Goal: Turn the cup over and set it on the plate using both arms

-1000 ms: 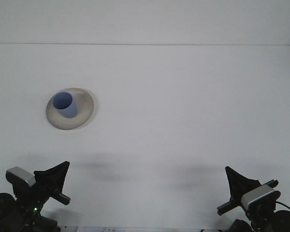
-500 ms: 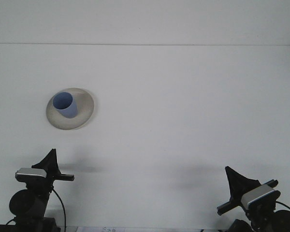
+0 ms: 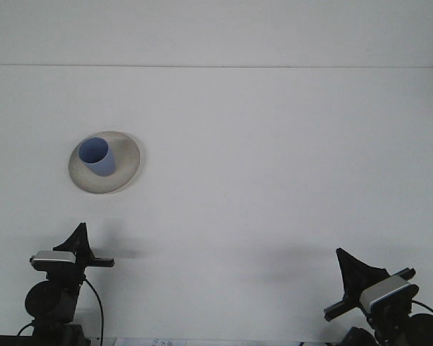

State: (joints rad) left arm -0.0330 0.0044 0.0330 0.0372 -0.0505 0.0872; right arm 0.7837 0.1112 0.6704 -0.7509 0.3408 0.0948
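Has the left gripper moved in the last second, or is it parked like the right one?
Yes. The left gripper has swung from pointing right, low at the frame's edge, to pointing up toward the plate, ending closer to it. The right gripper has not moved.

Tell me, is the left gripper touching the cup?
Apart. The front view shows the left gripper low near the table's front edge, with bare table between it and the blue cup standing on the plate.

left gripper (image 3: 78,238) swung from tilted to upright, shifted slightly left and lower.
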